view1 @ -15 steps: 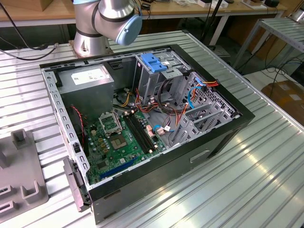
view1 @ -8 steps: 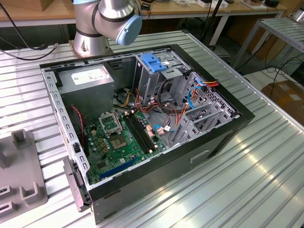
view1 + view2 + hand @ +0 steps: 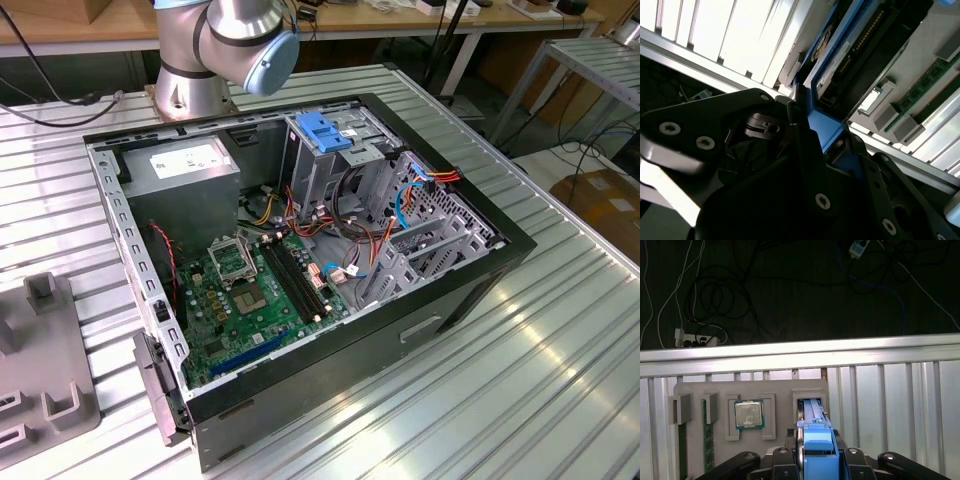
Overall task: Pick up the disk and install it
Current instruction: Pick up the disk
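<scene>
gripper (image 3: 816,442): clamped on the disk (image 3: 812,412), jaws snug against its blue side rails.
disk: held on edge between the fingers; far end in or just over a slot of the grey tray (image 3: 775,390), can't be told which.
second wrist view: disk's label strip (image 3: 837,57) is seen side-on, a RAM stick (image 3: 922,85) beyond it.
beside the slot: CPU chip (image 3: 749,414) seated in its pocket.
further out: slatted table (image 3: 890,400), floor cables (image 3: 715,295).
exterior view: arm (image 3: 225,40) is stood behind the opened PC case (image 3: 470,290).

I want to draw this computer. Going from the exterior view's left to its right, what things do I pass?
Grey plastic parts tray, grey metal box with white label, blue plastic latch, orange and blue cables, brown cardboard box.
</scene>
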{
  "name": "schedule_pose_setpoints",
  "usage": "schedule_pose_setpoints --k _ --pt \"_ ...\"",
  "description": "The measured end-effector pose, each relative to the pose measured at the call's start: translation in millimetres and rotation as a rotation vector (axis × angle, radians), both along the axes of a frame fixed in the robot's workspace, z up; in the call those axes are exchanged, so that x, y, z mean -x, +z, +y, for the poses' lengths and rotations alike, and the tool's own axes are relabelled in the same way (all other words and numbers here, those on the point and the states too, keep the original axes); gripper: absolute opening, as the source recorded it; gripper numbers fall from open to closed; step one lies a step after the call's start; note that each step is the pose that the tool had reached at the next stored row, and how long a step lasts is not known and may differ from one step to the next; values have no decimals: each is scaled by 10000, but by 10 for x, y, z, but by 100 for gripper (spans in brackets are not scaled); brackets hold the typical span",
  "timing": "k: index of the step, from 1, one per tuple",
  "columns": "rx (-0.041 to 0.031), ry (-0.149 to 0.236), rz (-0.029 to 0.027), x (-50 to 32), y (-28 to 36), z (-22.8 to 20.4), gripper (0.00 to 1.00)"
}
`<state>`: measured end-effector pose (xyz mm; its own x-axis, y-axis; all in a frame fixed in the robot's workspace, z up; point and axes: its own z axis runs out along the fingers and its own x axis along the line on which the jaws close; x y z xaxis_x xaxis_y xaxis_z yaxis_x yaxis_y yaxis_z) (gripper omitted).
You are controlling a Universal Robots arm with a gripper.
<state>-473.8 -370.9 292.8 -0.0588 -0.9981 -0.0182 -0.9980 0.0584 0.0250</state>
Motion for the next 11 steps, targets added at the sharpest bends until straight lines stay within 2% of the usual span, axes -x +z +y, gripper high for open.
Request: schedule_pose_setpoints --k 11 --pt "0 2 0 0 0 0 38"
